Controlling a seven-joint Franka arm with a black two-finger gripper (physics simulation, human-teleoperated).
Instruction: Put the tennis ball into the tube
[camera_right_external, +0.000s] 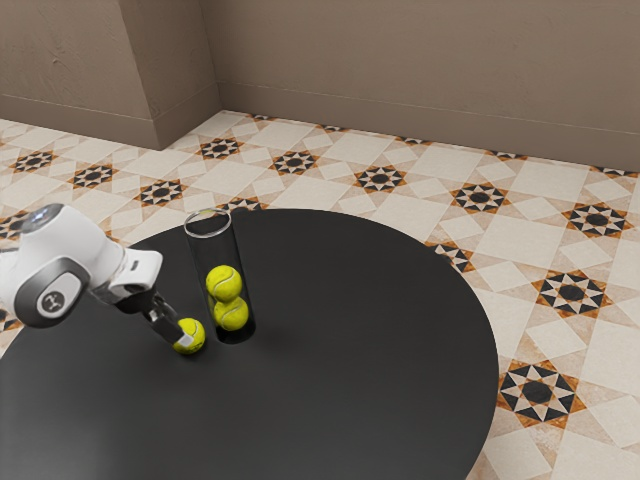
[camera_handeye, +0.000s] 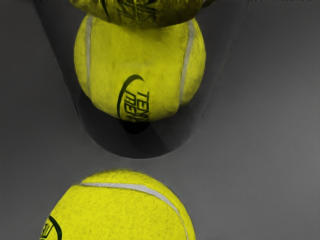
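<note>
Hand (camera_right_external: 184, 338) reaches loose ball (camera_right_external: 197, 332) beside tube (camera_right_external: 214, 256) holding 2 balls (camera_right_external: 224, 284).

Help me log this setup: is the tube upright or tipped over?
Upright. The clear tube stands on its base on the black table, mouth facing up, with one tennis ball above another inside it.

A bare corner of a room, home-like perhaps, though the pictures do not settle which sort. The landmark is the round, matte black table (camera_right_external: 380, 400). Around it runs a floor of cream tiles (camera_right_external: 400, 215) set with eight-pointed stars in black, white and rust (rather decorative, more house or café than workshop). Beyond the table stand plain brown-grey plastered walls (camera_right_external: 430, 60), meeting in a jutting corner, with a matching smooth baseboard (camera_right_external: 400, 138) along their foot.
</note>
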